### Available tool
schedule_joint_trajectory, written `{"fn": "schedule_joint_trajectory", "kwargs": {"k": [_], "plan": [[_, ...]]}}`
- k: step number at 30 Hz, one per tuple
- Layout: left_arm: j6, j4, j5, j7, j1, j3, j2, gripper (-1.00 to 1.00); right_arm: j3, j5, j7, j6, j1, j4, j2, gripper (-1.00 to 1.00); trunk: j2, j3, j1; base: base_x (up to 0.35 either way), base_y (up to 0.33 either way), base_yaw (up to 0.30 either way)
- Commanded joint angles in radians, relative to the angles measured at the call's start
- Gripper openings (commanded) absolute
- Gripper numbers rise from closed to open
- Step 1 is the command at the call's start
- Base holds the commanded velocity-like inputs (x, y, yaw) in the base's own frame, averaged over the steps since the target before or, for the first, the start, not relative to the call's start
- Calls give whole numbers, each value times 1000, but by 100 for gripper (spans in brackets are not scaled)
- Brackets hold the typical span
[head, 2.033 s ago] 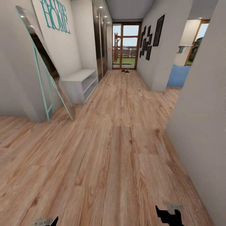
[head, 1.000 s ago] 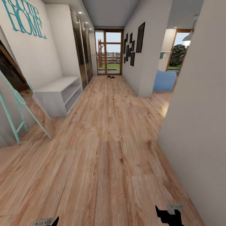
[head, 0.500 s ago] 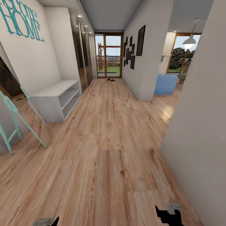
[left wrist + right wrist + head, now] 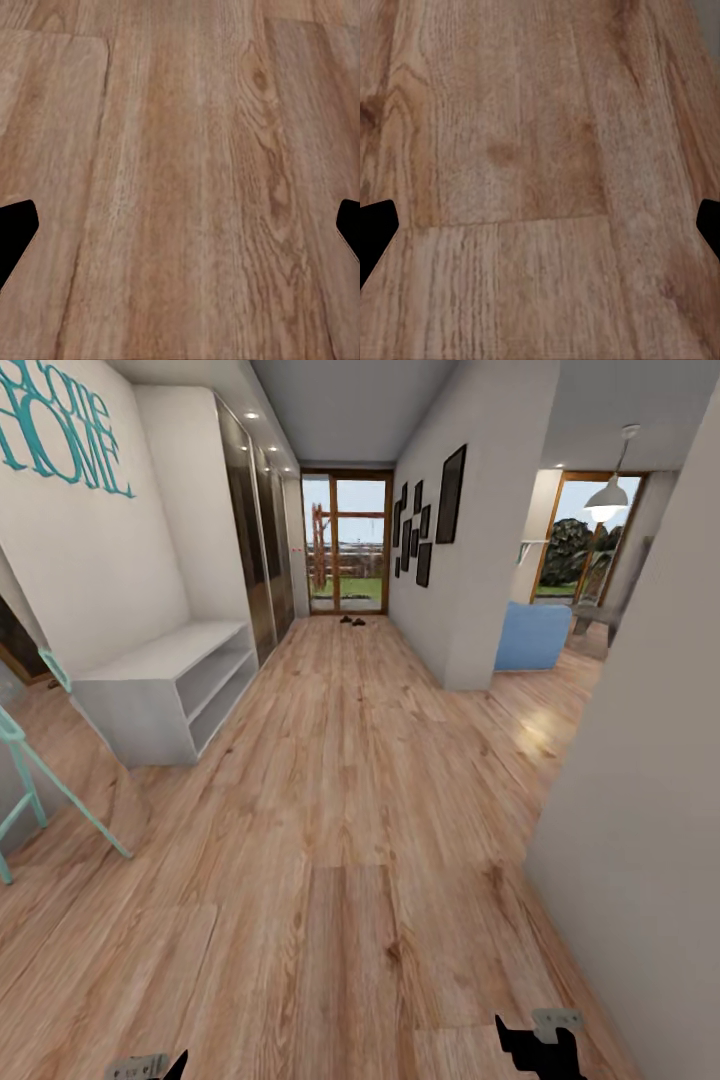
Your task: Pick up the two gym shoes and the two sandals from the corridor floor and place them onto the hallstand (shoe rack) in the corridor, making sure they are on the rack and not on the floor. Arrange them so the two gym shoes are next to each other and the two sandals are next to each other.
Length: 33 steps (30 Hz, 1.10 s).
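Note:
The corridor floor [image 4: 350, 780] of light brown wood planks runs ahead to a glass door. Two small dark shapes, likely the sandals [image 4: 352, 621], lie on the floor just before that door, too far off to make out. The gym shoes are out of view; the hallstand is on the left. My left gripper [image 4: 160, 1066] and right gripper [image 4: 537, 1045] peek in at the bottom edge of the head view. In the wrist views the left gripper [image 4: 180, 232] and the right gripper [image 4: 540, 232] hang over bare planks, jaws wide apart and holding nothing.
The hallstand, a white two-shelf bench [image 4: 165, 685], stands against the left wall under teal lettering [image 4: 55, 425]. A teal-framed leaning mirror [image 4: 40, 780] is at the near left. A grey wall [image 4: 640, 810] is close on my right; beyond it a room with a blue sofa [image 4: 530, 635] opens.
The whole view has shifted: the camera has travelled forward down the corridor, so the bench and mirror slid left and nearer, and the right-hand room opened up. Both grippers keep their pose.

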Motion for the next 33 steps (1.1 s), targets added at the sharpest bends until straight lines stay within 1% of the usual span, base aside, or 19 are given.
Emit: {"fn": "schedule_joint_trajectory", "kwargs": {"k": [1, 14, 17, 21, 26, 33], "plan": [[1, 1, 9, -10, -1, 3, 0, 100, -5, 0, 6, -3, -1, 1, 0, 100, 0, -1, 0, 339, 0, 0], [1, 0, 10, -5, -1, 5, 0, 100, -5, -1, 8, -3, -1, 1, 0, 100, 0, 0, 0, 339, 0, 14], [0, 0, 10, 9, -1, 6, 0, 100, -5, -1, 8, -3, -1, 1, 1, 100, 0, 0, 0, 339, 0, 150], [0, 0, 9, 44, -1, 5, -1, 100, -5, -1, 8, -3, -1, 1, 1, 100, 0, 0, 0, 339, 0, 219], [-1, 0, 9, 61, -1, 4, -12, 100, -5, -1, 9, -2, -1, 1, 1, 100, 0, 0, 0, 339, 0, 146], [-6, 0, 10, 70, -1, 3, -31, 100, -6, -2, 10, -2, -1, 1, -1, 100, 0, 0, 0, 339, 0, 39]]}}
